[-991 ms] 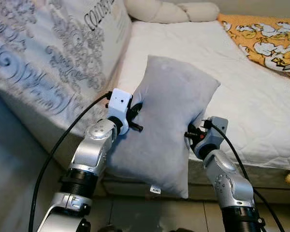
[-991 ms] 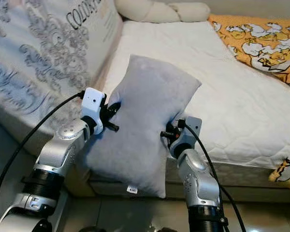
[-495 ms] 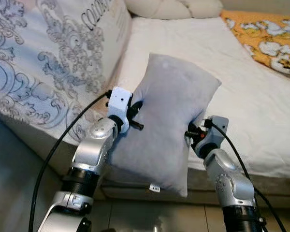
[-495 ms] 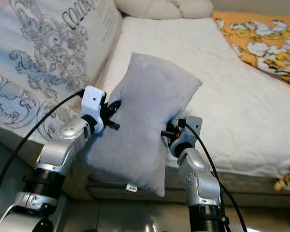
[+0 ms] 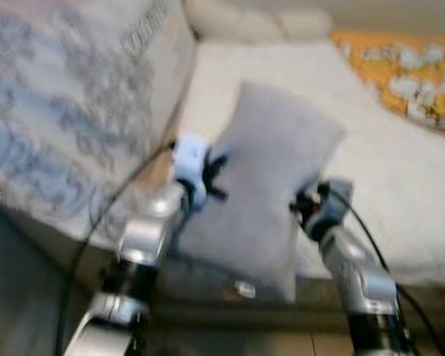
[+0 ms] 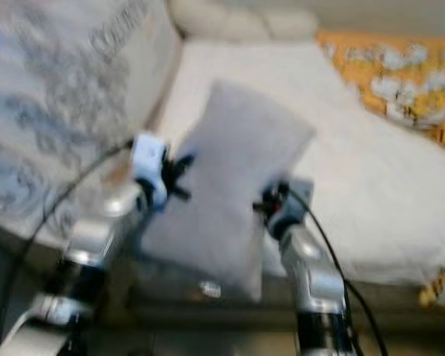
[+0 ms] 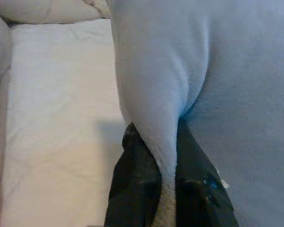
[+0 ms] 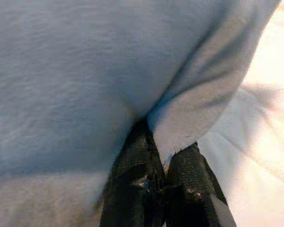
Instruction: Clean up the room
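Now grey pillow [image 5: 271, 185] near-upright, top tilted right; left gripper [image 7: 166, 142], right gripper [image 8: 162, 144] pinching edges.

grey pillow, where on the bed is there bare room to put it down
The grey pillow hangs between the left gripper and right gripper, jaws pinching its edges. The widest bare patch is the white mattress beyond it, bordered by the cream pillows at the head and the orange blanket on the right. The patterned bedding crowds the left.

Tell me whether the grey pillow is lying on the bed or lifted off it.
Lifted. The pillow hangs upright before the bed, its edges pinched by the left end effector and the right end effector.
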Robot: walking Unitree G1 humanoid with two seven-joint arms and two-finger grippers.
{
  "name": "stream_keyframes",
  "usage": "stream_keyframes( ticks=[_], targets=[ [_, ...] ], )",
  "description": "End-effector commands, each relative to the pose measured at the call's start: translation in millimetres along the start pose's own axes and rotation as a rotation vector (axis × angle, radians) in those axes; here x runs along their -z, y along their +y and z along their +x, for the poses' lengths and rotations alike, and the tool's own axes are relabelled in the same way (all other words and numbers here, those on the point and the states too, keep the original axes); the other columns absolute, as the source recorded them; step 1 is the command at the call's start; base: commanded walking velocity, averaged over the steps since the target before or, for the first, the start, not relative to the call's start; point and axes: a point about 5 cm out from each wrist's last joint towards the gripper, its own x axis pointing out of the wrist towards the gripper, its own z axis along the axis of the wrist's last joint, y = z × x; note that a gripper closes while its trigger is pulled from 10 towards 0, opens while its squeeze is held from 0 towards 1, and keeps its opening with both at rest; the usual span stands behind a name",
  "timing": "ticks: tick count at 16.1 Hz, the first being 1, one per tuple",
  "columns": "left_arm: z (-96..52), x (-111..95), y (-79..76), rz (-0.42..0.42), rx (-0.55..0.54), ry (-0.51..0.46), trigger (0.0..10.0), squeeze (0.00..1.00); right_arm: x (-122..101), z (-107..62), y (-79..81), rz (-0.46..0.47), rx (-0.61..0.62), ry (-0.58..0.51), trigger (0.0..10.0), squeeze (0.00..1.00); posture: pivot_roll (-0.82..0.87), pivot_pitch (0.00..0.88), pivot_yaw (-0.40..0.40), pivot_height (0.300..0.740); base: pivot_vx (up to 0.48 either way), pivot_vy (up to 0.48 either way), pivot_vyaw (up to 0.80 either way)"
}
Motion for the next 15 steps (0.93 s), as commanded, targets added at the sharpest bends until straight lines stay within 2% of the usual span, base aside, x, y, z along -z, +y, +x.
stream_keyframes(
  ticks=[1, 15],
  targets=[
    [-5.0, -4.6, 13.9, 0.006, -0.053, -0.02, 10.0, 0.0, -4.8, 2.8, 13.3, -0.012, -0.045, -0.024, 10.0, 0.0, -0.02, 0.0, -0.017, 0.74, 0.382, 0.0, 0.0],
    [-2.7, -6.4, 16.3, 0.016, -0.058, -0.015, 10.0, 0.0, -4.3, 6.9, 12.3, -0.018, -0.043, -0.018, 10.0, 0.0, -0.02, 0.0, -0.007, 0.74, 0.382, 0.0, 0.0]
  ],
)
